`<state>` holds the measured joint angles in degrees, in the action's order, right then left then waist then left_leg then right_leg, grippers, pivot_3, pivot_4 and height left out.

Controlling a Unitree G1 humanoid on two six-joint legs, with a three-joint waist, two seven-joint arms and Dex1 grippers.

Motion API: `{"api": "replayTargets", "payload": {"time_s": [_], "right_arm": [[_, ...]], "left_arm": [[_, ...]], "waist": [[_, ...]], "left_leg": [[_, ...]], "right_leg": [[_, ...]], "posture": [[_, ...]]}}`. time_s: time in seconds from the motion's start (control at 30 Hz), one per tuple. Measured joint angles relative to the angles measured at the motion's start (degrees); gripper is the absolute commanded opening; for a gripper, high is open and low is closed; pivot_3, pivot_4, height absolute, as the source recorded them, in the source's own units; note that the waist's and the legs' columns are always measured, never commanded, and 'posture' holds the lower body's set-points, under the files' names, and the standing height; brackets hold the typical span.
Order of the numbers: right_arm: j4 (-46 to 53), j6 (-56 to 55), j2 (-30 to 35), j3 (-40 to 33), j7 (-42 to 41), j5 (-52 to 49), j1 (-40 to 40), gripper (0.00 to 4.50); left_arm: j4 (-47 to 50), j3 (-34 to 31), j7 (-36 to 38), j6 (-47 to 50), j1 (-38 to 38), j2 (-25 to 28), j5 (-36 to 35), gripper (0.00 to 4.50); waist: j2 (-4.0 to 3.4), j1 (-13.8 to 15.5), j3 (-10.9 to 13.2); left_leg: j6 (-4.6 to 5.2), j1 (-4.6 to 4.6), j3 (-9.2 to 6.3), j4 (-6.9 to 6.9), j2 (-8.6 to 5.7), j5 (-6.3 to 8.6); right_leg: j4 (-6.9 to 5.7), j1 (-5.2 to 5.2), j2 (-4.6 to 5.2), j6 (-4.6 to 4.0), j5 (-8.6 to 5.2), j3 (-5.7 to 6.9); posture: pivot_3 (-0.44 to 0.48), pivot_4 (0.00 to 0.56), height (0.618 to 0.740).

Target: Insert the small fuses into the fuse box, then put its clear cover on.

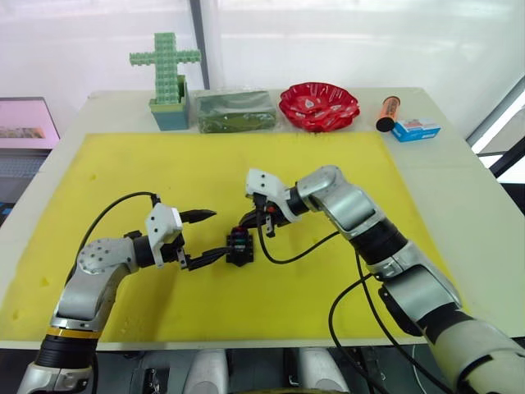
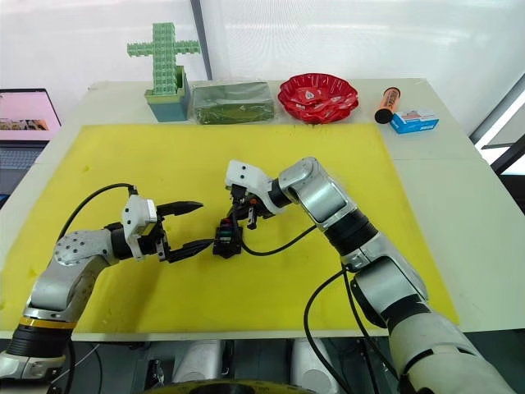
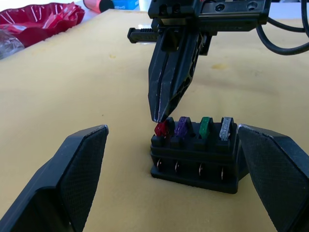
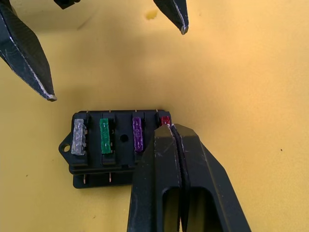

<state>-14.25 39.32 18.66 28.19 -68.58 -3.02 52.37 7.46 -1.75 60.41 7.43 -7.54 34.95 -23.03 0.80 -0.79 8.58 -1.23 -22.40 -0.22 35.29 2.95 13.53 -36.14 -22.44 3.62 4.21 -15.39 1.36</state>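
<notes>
On the yellow mat, the black fuse box (image 3: 195, 157) holds grey, green and purple fuses, while the red fuse (image 3: 161, 128) is pressed by the closed right gripper (image 3: 159, 116); the wide-open, empty left gripper (image 1: 199, 238) flanks it, and seating seems the next need.

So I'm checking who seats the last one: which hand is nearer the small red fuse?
Right. The right hand, shut, presses its tip on the small red fuse; the left hand is open around the black fuse box.
</notes>
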Motion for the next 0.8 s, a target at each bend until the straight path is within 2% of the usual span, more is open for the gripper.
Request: {"api": "replayTargets", "payload": {"time_s": [0.6,0.8], "right_arm": [[7.24,1.7,0.56,-2.16,1.35,-2.38,-2.9,0.02],[12.85,6.77,0.32,-6.81,2.81,-8.19,-3.67,0.02]], "left_arm": [[2.03,0.0,-0.23,2.19,-1.53,1.01,-0.31,4.5],[1.61,-0.04,1.27,1.97,-1.54,1.17,-1.21,4.5]], "waist": [[-0.02,-0.01,0.04],[-0.01,0.05,0.08]], "left_leg": [[0.0,-0.09,0.0,-0.08,0.0,0.0],[0.0,-0.13,0.0,-0.08,0.0,0.0]], "right_leg": [[0.0,-0.14,-0.01,0.0,0.0,-0.01],[0.0,-0.16,0.0,0.0,0.0,-0.01]], "posture": [[0.0,0.15,0.74],[0.0,0.15,0.74]]}}
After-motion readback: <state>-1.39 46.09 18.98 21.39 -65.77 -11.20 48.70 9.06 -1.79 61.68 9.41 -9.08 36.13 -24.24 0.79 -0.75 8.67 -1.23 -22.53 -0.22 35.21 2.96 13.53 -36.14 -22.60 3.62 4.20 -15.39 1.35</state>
